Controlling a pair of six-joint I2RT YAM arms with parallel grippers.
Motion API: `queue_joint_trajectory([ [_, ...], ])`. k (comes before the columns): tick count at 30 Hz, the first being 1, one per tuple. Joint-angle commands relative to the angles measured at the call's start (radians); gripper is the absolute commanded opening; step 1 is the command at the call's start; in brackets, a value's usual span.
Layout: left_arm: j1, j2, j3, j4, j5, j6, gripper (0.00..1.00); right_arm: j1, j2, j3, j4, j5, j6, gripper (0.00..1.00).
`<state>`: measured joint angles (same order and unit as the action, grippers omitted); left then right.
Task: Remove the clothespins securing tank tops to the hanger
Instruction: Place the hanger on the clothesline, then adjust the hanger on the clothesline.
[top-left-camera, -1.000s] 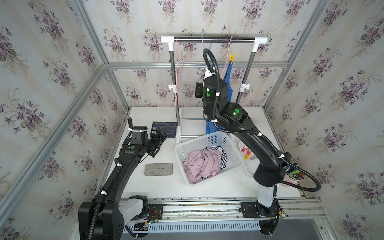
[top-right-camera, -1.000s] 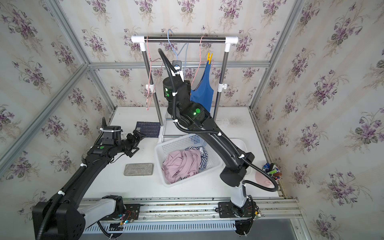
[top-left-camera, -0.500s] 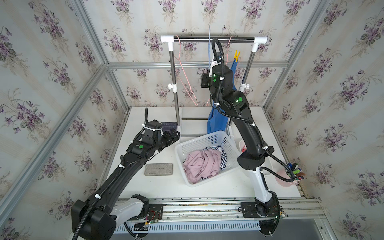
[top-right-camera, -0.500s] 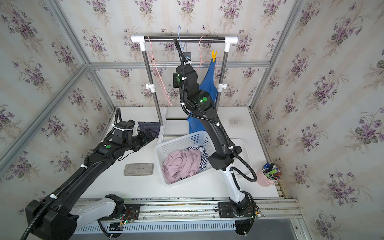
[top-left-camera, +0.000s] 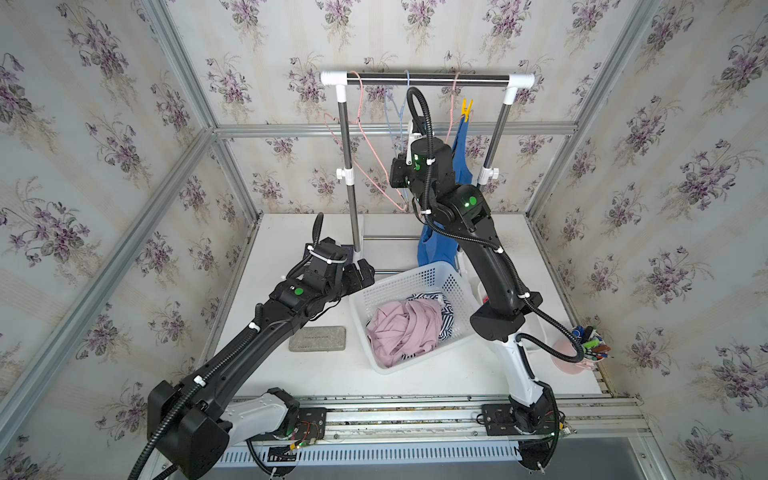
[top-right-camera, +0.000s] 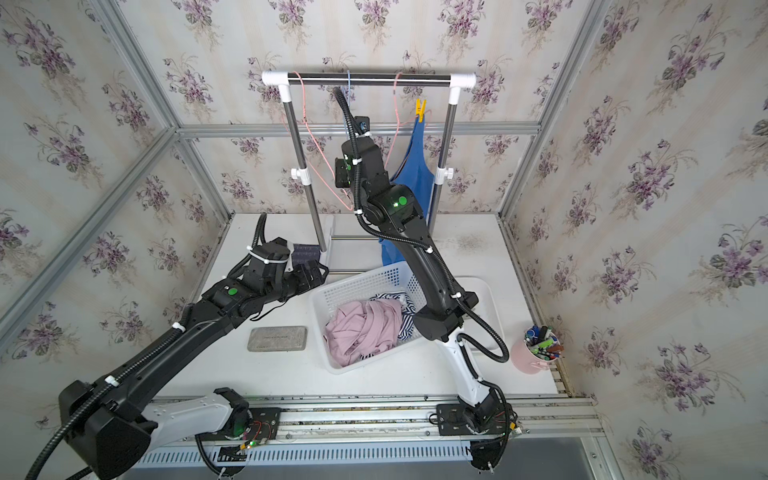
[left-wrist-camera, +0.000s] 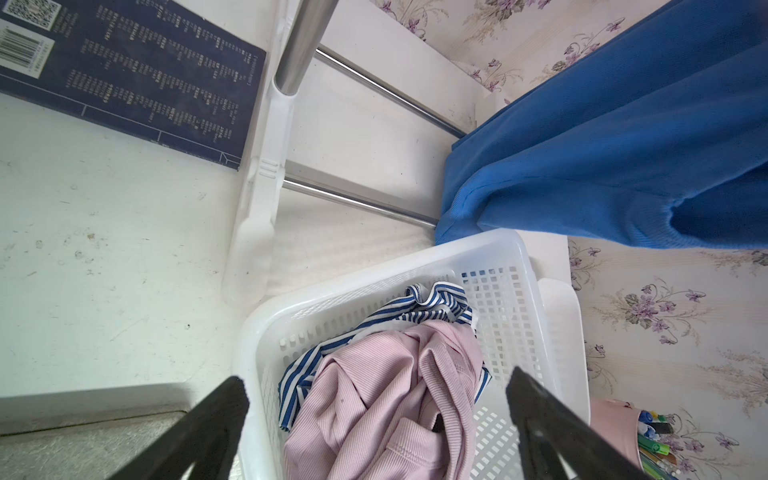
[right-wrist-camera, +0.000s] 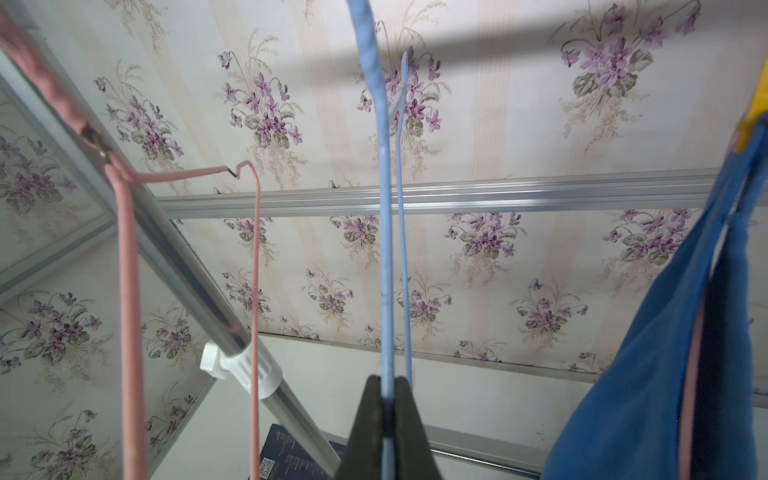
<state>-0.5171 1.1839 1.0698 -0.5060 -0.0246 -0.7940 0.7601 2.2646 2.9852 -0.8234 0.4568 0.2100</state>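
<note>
Standing upright, prongs up, yellow clothespin (top-left-camera: 467, 110); right jaws clenching blue hanger (right-wrist-camera: 386, 249), left jaws released

Three tank tops (top-left-camera: 405, 328), three hangers (right-wrist-camera: 386, 249), several clothespins, one basket (top-left-camera: 399, 286)

A white table (top-left-camera: 436, 374) is carrying everything here. At the back a clothes rack (top-left-camera: 428, 79) is standing, its steel bar running across the top. A white basket (top-left-camera: 415, 280) is sitting mid-table, and a grey block (top-left-camera: 318, 338) is lying flat near it, not touching. A dark blue book (left-wrist-camera: 124, 79) is lying by the rack's foot. At the table's edge a pink cup (top-right-camera: 528, 359) is holding pens (top-right-camera: 542, 340), with floral wallpaper (top-left-camera: 665, 124) closing in all round.
</note>
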Motion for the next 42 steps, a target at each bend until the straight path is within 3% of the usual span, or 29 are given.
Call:
queue_joint_trajectory([
  [1, -0.013, -0.027, 0.004, -0.013, -0.055, 0.014, 0.99, 0.022, -0.021, 0.0, -0.115, 0.04, 0.016, 0.1],
  [3, -0.023, -0.053, -0.004, -0.015, -0.064, 0.019, 0.99, 0.045, -0.032, 0.001, -0.134, 0.095, -0.004, 0.21],
  [6, -0.036, -0.086, -0.01, -0.014, -0.074, 0.04, 0.99, 0.066, -0.051, 0.001, -0.153, 0.121, -0.024, 0.5],
  [11, -0.069, -0.129, -0.011, -0.005, -0.104, 0.1, 0.99, 0.093, -0.113, 0.001, -0.161, 0.133, -0.059, 0.77],
  [14, -0.085, -0.156, -0.017, 0.005, -0.129, 0.13, 0.99, 0.12, -0.158, 0.001, -0.16, 0.126, -0.08, 0.87],
  [25, -0.114, -0.176, -0.008, 0.057, -0.124, 0.195, 0.99, 0.148, -0.264, 0.0, -0.26, 0.231, -0.144, 0.89],
  [30, -0.139, -0.214, -0.049, 0.173, -0.089, 0.245, 0.99, 0.145, -0.346, -0.001, -0.299, 0.289, -0.175, 0.88],
  [35, -0.184, -0.262, -0.112, 0.312, -0.087, 0.276, 0.99, 0.109, -0.378, -0.004, -0.293, 0.253, -0.192, 0.88],
  [42, -0.305, -0.275, -0.077, 0.339, -0.152, 0.432, 0.99, -0.042, -0.408, -0.016, -0.291, 0.053, -0.17, 0.88],
])
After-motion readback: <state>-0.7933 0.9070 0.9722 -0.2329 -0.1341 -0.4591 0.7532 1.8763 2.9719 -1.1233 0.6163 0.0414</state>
